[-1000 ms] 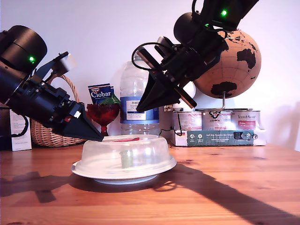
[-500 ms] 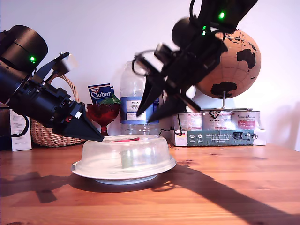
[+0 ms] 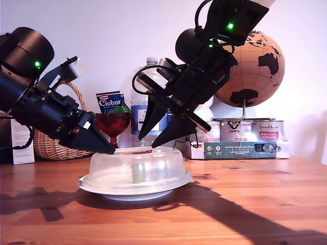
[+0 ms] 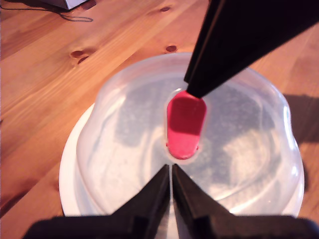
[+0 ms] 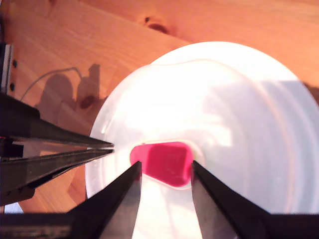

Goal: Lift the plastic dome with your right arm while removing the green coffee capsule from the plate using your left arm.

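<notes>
Currently the plastic dome (image 3: 135,168) sits fully down on the plate (image 3: 134,192), on the wooden table (image 3: 245,204); that dome is our landmark. Through its wall we see the green coffee capsule (image 3: 137,173) upright near the plate's middle. Our first gripper (image 4: 171,172) hangs at the dome's top edge on the exterior view's left, tips pinched together on nothing. Our second gripper (image 5: 166,168) is above the dome with jaws parted, straddling the red tab handle (image 5: 162,162); we can't tell if it touches. Behind the dome stands a water bottle (image 3: 145,107).
</notes>
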Motion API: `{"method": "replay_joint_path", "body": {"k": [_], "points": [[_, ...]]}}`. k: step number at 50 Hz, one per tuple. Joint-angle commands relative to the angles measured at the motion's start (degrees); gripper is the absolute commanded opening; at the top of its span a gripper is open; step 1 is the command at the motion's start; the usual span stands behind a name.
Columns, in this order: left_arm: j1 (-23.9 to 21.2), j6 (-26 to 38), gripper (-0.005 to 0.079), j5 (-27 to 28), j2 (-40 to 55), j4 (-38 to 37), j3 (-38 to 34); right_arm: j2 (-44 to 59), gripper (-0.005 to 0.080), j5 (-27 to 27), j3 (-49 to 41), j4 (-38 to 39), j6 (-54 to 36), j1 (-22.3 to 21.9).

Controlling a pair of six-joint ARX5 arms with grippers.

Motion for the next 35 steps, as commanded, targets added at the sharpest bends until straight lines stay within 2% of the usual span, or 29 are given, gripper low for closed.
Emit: {"method": "replay_joint_path", "body": {"k": [1, 35], "points": [[-0.3, 0.2, -0.0021, 0.0, 1.5, -0.9, -0.2, 0.4, 0.0280, 0.2, 0.1, -0.2, -0.3, 0.5], [-0.3, 0.2, -0.0021, -0.1, 1.5, -2.2, -0.2, 3.9, 0.0280, 0.6, 0.1, 0.3, -1.2, 2.0]]}}
